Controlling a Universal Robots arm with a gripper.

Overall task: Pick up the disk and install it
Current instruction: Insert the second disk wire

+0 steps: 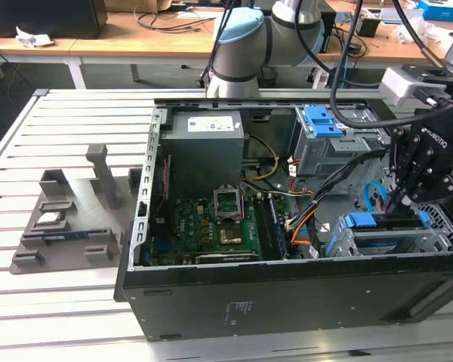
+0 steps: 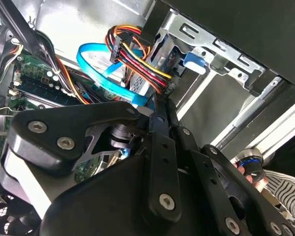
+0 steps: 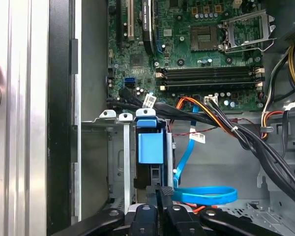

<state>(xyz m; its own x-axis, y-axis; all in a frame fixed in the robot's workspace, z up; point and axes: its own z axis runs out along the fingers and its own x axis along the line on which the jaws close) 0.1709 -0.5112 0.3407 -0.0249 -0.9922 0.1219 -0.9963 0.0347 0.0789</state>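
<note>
The tool [image 1: 402,202] is inside the open computer case [image 1: 211,302], its fingers together, tips just above the disk [image 1: 389,223]. The disk sits in the drive cage [image 1: 438,240] at the case's front corner, near the surface's [image 1: 68,302] edge, beside a blue cable [image 3: 204,195].

My surroundings: pale slatted metal work table [image 1: 75,121]; behind it, a wooden bench [image 1: 136,38] on white legs, strewn with cables; dark floor beneath; bright, uneven lighting with shadows in the case.
</note>
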